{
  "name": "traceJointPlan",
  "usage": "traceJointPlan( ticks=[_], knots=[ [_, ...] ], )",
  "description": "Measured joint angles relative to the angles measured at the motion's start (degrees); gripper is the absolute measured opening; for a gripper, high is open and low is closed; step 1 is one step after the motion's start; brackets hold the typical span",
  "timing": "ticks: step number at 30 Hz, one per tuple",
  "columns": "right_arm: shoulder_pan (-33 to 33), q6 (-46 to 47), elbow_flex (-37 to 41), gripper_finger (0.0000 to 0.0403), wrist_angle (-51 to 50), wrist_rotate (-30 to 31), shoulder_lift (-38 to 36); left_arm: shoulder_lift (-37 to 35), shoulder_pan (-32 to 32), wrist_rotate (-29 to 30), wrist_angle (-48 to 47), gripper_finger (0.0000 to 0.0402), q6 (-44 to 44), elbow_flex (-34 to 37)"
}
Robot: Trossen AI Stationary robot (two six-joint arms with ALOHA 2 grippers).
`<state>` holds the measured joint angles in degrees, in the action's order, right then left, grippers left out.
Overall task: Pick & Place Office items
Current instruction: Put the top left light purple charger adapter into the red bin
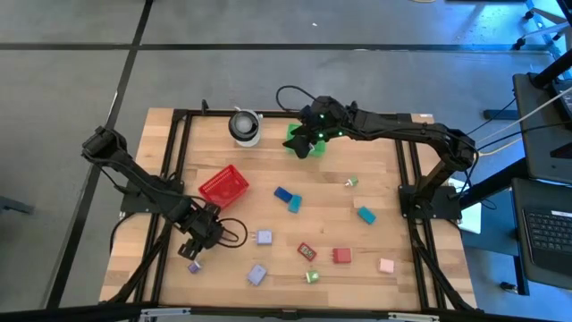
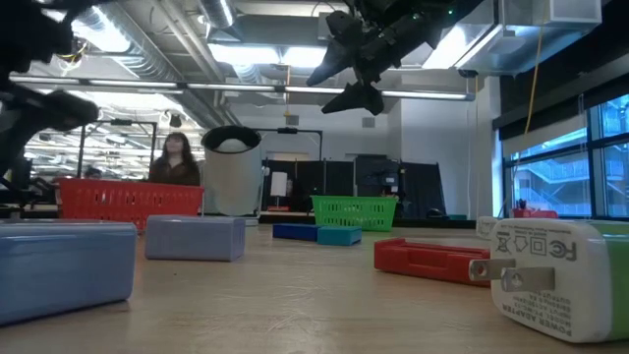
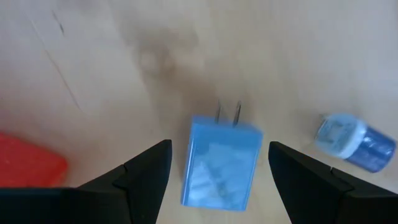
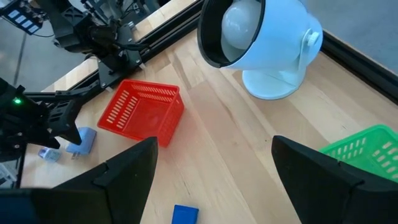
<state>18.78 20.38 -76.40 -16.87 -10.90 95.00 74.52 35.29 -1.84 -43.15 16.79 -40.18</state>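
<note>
From overhead we look straight down on the pale wooden table [image 1: 295,192]. At tabletop level we face the room. Our left wrist camera hovers close above a lavender plug-in charger block [image 3: 221,163]; our right wrist camera shares the red mesh basket [image 4: 143,113] with the overhead view.

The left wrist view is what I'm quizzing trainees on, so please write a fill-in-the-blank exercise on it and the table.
1. The left hand is open, its fingers on either side of a light ____ plug adapter.
2. The right hand hovers above the ____ basket.
3. The red mesh basket sits upright on its ____.

Missing words: blue; green; base
</note>
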Motion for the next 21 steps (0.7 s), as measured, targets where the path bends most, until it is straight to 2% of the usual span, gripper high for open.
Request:
traceJointPlan(
  ticks=[7, 13, 21],
  knots=[
    [-0.8, -0.2, 0.0, 0.0318, 0.0, 1.5, 0.0, 0.0, 0.0, -0.7, 1.9, 0.0265, 1.3, 2.8],
    [-0.9, 0.0, 0.0, 0.0318, 0.0, 3.0, 0.0, 0.0, 0.0, -2.0, 9.2, 0.0265, 0.6, 6.3],
    [-1.0, 0.0, 0.0, 0.0318, 0.0, 3.8, 0.0, -0.1, 0.0, -2.3, 12.7, 0.0265, 0.4, 9.8]
  ],
)
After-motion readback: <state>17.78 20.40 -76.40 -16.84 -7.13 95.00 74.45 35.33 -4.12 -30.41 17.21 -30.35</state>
